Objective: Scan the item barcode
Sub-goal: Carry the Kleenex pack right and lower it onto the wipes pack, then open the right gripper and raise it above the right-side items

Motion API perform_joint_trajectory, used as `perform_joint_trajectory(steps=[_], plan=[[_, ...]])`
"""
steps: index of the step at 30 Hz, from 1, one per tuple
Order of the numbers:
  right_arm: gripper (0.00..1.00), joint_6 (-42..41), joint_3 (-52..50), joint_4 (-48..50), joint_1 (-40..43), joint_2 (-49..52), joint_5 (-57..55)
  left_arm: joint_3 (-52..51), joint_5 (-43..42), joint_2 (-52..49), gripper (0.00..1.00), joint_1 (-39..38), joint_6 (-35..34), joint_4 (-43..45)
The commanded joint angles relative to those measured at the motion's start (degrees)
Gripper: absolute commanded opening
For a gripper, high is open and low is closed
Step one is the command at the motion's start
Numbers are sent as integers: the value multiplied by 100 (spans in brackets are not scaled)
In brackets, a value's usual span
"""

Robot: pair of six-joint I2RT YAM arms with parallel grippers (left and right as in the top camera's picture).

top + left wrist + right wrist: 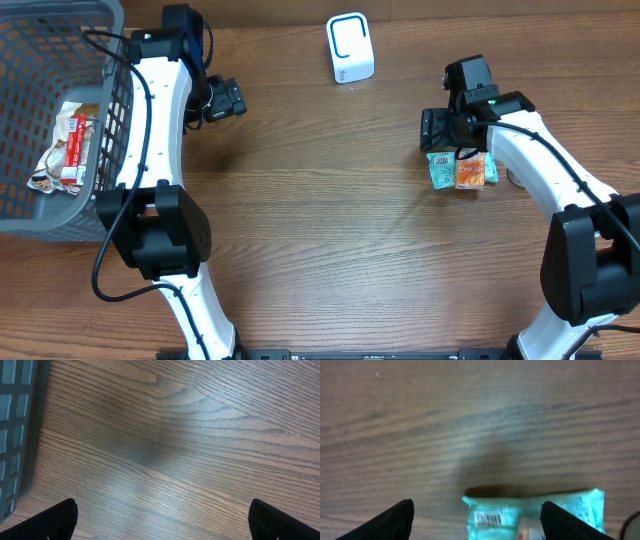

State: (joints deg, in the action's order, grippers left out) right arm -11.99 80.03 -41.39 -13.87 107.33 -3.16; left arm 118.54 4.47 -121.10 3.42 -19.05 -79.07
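**Overhead.**
- Wooden surface (320, 230).
- Grey mesh basket (50, 40) at the far left edge, with one red-and-white wrapper (68, 145) inside.
- White scanner (350, 48) at the far middle, standing apart from both arms.
- Left hand (222, 100) beside the basket, over bare wood.
- Right hand (440, 130) at the right side.
- Teal-and-orange packet (462, 170), the task's item, flat on the surface just below the right hand and well away from the scanner.

**Left wrist.**
- Left hand (162, 520) spread wide, with nothing in it.
- Black fingers (55, 520) show only in the bottom corners.
- Wood grain fills the view, with the basket's wall (15, 435) along the left edge.

**Right wrist.**
- Right hand (476, 515) spread wide, not gripping.
- Dark fingers (390, 522) sit low at either side.
- The packet (510, 510) lies on the wood between them, its right part behind one finger.
- Barcode (487, 519) face up on the teal end. The picture is slightly blurred.
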Motion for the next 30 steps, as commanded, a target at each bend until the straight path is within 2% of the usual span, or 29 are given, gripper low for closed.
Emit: perform_joint_trajectory(steps=[1,6,13,17,22,26,30], plan=[[81,-50,2,203,-2,11,109,-28,-48,11,100,-7,107,4],[72,-52,-411,796,-17,181,507,-28,-48,11,100,-7,107,4],[69,-50,-732,997,-284,566,498,-28,-48,11,100,-7,107,4],[67,-48,-726,494,-463,573,299,-28,-48,11,100,-9,107,4],[68,-50,-726,-354,-505,570,-328,-28,-48,11,100,-7,107,4],[70,-48,-697,-660,-450,538,-804,-28,-48,11,100,-7,107,4],[71,-42,-468,-953,-439,415,-654,-28,-48,11,100,-9,107,4]])
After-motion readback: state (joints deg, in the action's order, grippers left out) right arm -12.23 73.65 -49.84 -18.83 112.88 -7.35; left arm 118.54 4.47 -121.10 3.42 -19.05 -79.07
